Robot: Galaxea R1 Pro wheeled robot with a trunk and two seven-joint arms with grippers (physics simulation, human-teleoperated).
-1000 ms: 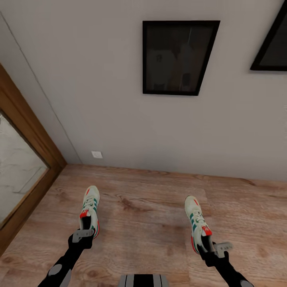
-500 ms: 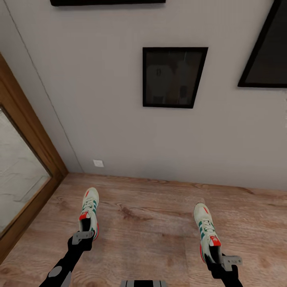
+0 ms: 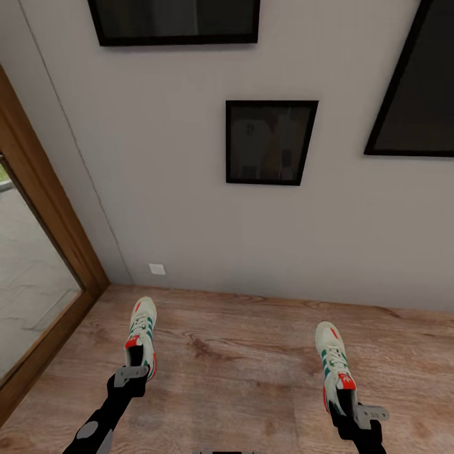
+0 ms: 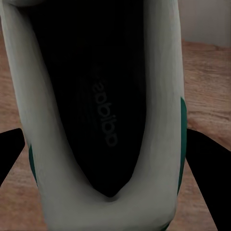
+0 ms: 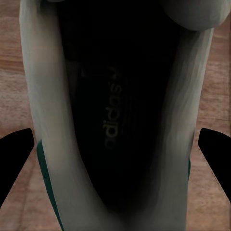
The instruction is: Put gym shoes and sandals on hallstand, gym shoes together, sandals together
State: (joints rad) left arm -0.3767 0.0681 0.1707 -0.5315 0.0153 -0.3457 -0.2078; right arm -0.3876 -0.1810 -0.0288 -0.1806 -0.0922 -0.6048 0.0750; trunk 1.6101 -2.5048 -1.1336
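Nearest the robot, the left pincer (image 3: pixel 130 373) is clamped on the heel of the left gym shoe (image 3: pixel 141 334), and the right pincer (image 3: pixel 356 411) is clamped likewise on the right gym shoe (image 3: pixel 334 366), each shoe carried toe-forward above the corridor floor (image 3: pixel 239 366), the two well apart. Held only by the heel collar, either shoe could twist or slip free if the base turns sharply. Beyond stands a wall (image 3: pixel 189 208) with framed pictures (image 3: pixel 270 142); the hallstand is not in sight.
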